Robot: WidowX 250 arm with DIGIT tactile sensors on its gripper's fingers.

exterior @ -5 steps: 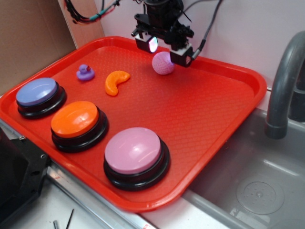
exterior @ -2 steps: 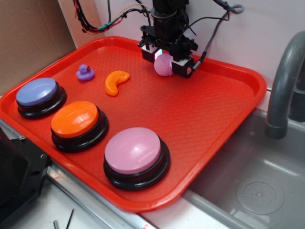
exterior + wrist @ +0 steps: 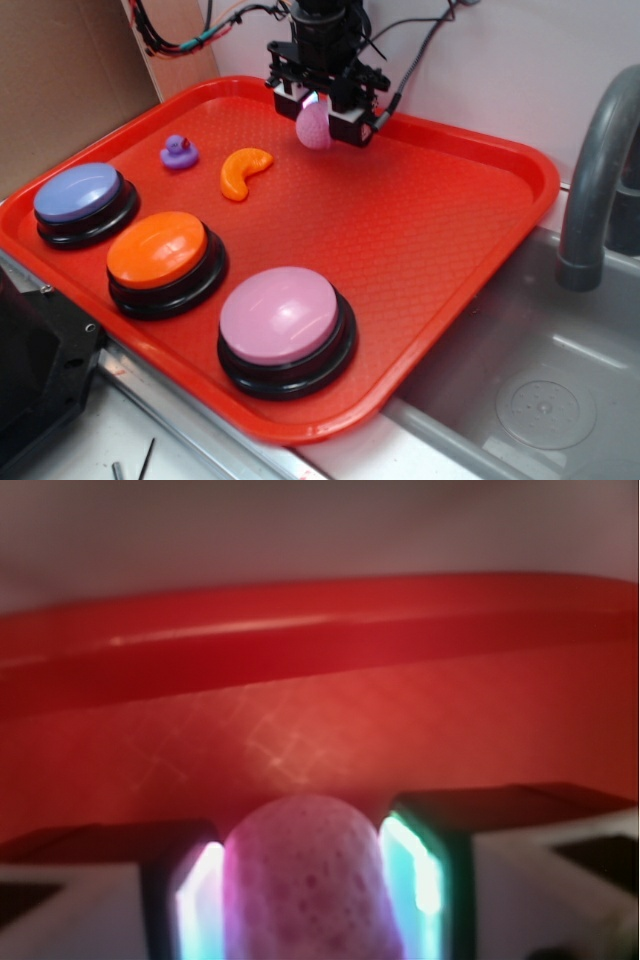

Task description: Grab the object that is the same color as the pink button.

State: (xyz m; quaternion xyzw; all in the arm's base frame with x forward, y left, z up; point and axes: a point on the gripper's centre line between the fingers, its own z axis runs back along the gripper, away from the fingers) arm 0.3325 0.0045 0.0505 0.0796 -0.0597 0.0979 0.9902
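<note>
One small pink ball [image 3: 313,128], bumpy and knitted-looking, squeezed into a tall oval; in the wrist view [image 3: 305,880] its dimpled surface fills the gap between two glowing pads [image 3: 200,900]. Much smaller than any dome button.

Landmark: red tray [image 3: 450,230]. Left to right over it:
- blue-purple button [image 3: 78,192], tray's left corner.
- purple duck [image 3: 178,152], far-left part of tray.
- orange button [image 3: 158,249], near edge, right of the blue-purple one.
- orange crescent [image 3: 243,170], just right of the duck.
- pink button [image 3: 279,314], near edge, pink-lilac dome on black base, same hue as the ball.
- ball, toward the tray's far rim, whether lifted or touching the tray floor I cannot tell.

Gripper [image 3: 318,108] comes straight down from above near the far rim, jaws narrow and clamped on the ball from both sides. Cables trail off its upper body.
</note>
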